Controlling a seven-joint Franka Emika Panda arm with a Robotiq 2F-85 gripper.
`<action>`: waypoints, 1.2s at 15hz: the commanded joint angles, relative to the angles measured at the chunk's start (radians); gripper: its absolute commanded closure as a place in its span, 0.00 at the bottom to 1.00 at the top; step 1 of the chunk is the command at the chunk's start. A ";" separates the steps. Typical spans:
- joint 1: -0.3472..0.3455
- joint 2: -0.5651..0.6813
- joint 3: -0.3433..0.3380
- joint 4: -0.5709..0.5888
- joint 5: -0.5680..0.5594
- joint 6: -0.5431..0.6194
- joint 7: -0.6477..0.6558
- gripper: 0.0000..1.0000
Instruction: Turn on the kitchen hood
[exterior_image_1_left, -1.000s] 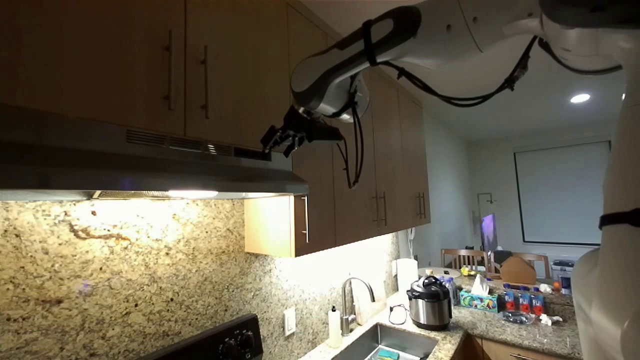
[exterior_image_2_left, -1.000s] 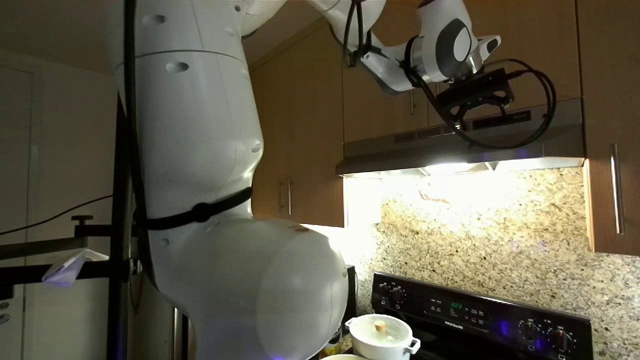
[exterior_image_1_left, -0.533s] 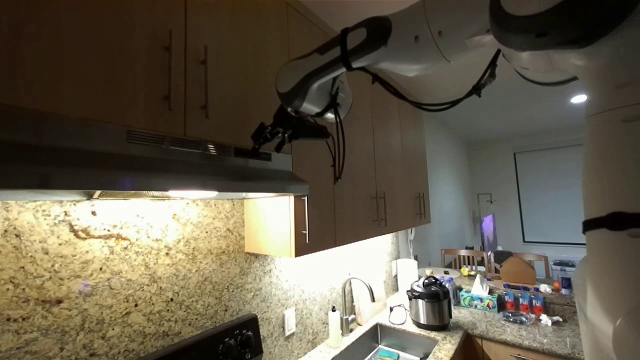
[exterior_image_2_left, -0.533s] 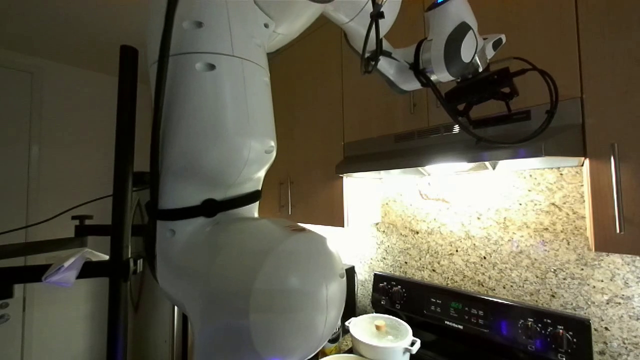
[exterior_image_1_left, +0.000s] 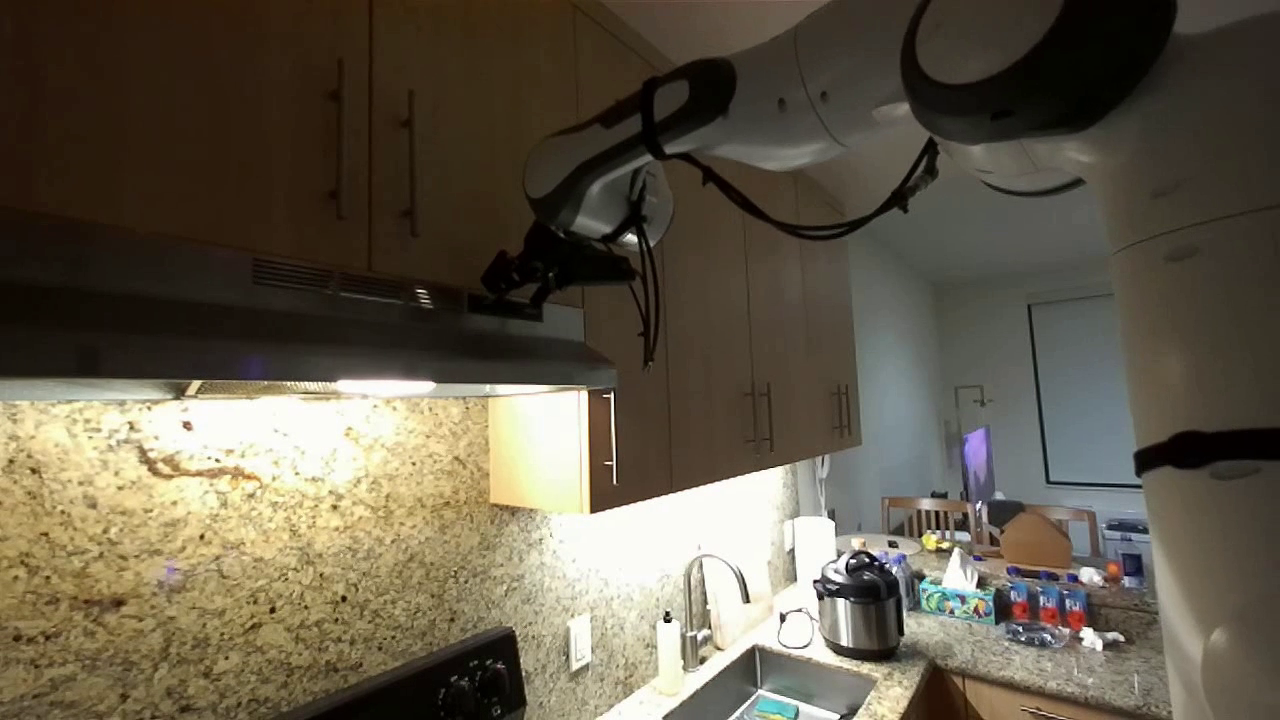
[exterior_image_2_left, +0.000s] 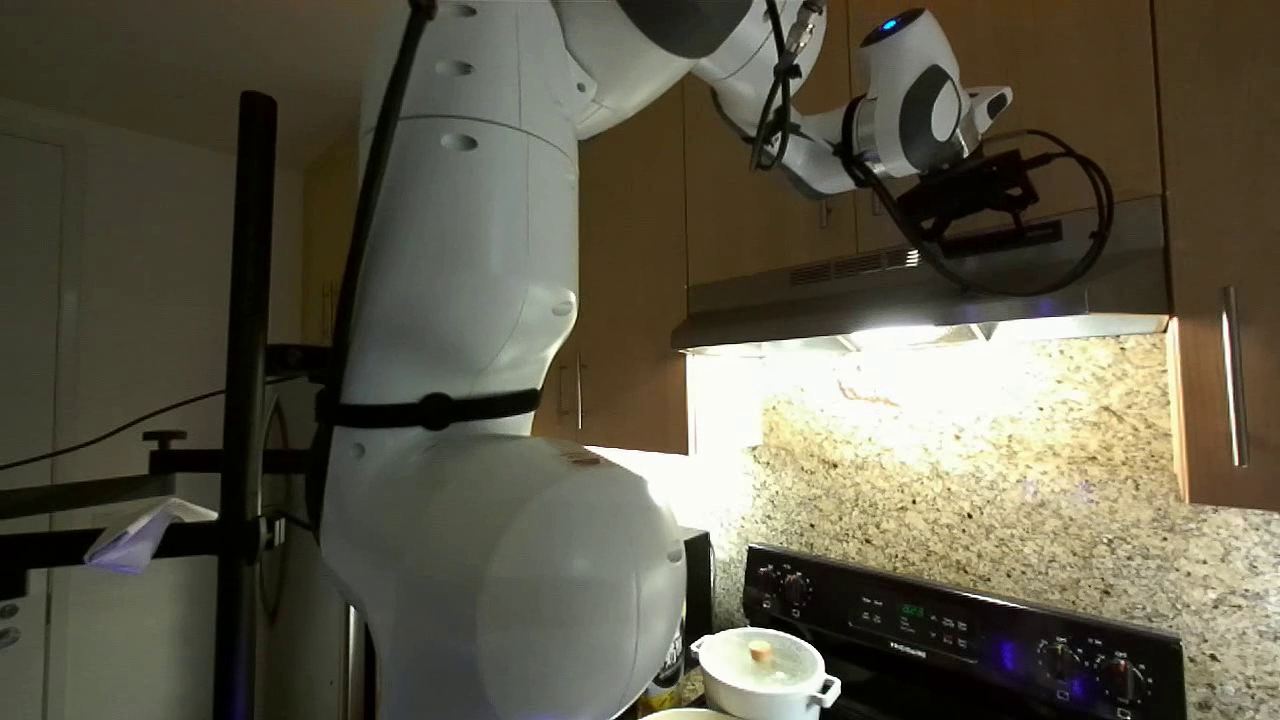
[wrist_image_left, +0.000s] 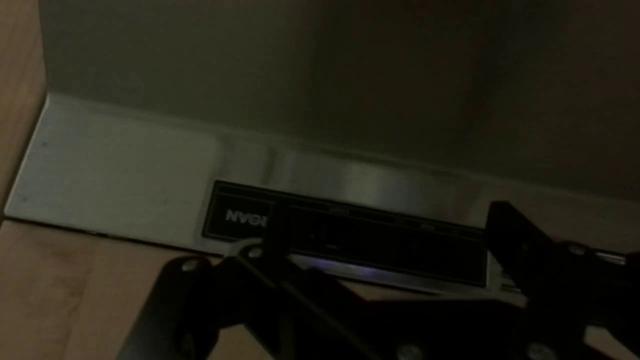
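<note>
The kitchen hood (exterior_image_1_left: 300, 335) sits just below the wooden cabinets (exterior_image_1_left: 480, 120); I judge its metal stiff and slippery, not for grasping, so I would press gently on the dark strip (wrist_image_left: 345, 234), where I suppose one switches it on. My tool (wrist_image_left: 389, 215) is spread wide before this strip, holding nothing; whether it touches, I cannot tell.

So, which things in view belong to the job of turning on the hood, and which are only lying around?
For the job: kitchen hood; dark panel on its front (probably the controls); pincer.
Just lying about: tissue box; white pot; steel cooker; pump bottle.
</note>
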 joint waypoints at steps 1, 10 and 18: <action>-0.049 0.060 0.028 0.091 -0.014 -0.043 0.055 0.00; -0.077 0.124 0.059 0.187 0.005 -0.080 0.066 0.00; -0.086 0.156 0.045 0.236 -0.023 -0.129 0.127 0.00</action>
